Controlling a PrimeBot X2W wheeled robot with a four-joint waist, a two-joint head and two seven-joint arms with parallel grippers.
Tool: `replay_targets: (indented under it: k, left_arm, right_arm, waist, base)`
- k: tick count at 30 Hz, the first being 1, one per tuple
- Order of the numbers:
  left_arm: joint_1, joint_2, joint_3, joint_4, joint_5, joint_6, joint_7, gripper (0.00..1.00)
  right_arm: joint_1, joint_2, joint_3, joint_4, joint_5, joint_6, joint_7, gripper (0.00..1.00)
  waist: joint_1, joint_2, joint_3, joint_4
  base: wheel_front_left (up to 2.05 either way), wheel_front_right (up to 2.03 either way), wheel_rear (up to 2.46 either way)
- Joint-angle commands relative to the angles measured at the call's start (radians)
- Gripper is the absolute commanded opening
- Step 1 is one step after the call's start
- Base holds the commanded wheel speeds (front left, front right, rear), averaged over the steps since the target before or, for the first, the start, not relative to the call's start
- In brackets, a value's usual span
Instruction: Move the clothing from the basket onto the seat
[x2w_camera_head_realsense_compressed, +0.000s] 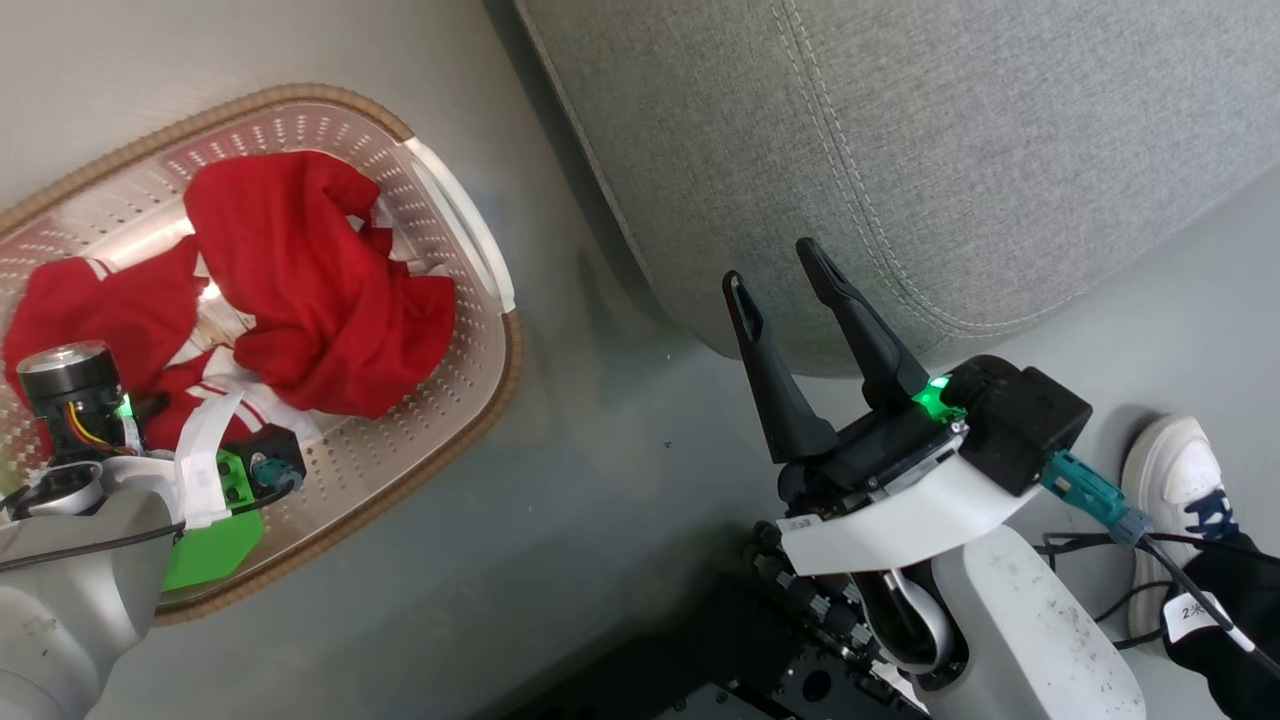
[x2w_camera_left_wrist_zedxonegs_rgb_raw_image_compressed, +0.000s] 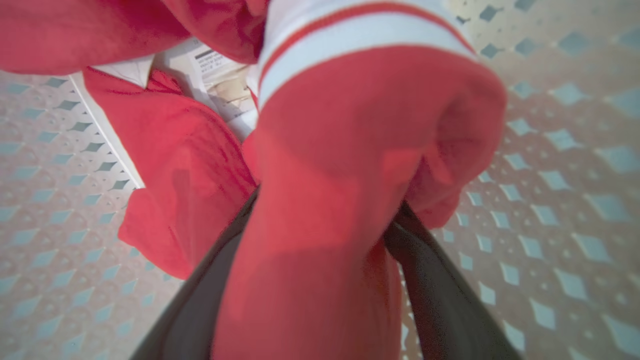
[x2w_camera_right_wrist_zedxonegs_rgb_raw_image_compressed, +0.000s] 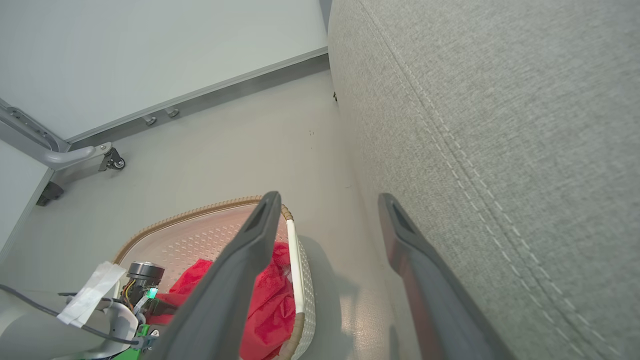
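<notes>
So left gripper (x2w_camera_left_wrist_zedxonegs_rgb_raw_image_compressed: 327, 207) is down in the basket (x2w_camera_head_realsense_compressed: 510, 360), jaws wide, clothing (x2w_camera_head_realsense_compressed: 320, 290) bunched between them; right gripper (x2w_camera_head_realsense_compressed: 777, 272) hangs wide and empty beside the seat (x2w_camera_head_realsense_compressed: 900, 150).

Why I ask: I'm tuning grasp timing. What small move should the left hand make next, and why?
Probably close the left hand: it stands open astride a red fold of the clothing, down inside the basket, so shutting should catch the fabric.

Cable tag (x2w_camera_head_realsense_compressed: 1192, 608): "2米". Label (x2w_camera_left_wrist_zedxonegs_rgb_raw_image_compressed: 220, 75) inside basket (x2w_camera_left_wrist_zedxonegs_rgb_raw_image_compressed: 550, 150): print too blurred.
</notes>
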Motion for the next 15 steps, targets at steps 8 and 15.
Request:
replay_targets:
  k: [8, 15]
  left_arm:
    - [-0.020, -0.015, -0.002, 0.001, -0.005, 0.003, 0.064, 1.00]
    - [-0.033, -0.020, -0.002, 0.001, -0.022, 0.003, 0.101, 0.00]
  right_arm:
    - [0.003, 0.000, -0.006, -0.010, 0.020, 0.000, -0.003, 1.00]
    - [-0.004, 0.000, -0.010, -0.009, 0.031, 0.000, -0.003, 1.00]
  waist:
    - [0.0000, 0.0000, 0.047, -0.016]
    - [0.0000, 0.0000, 0.050, -0.014]
  base:
    - [0.00, 0.00, 0.00]
    - [0.00, 0.00, 0.00]
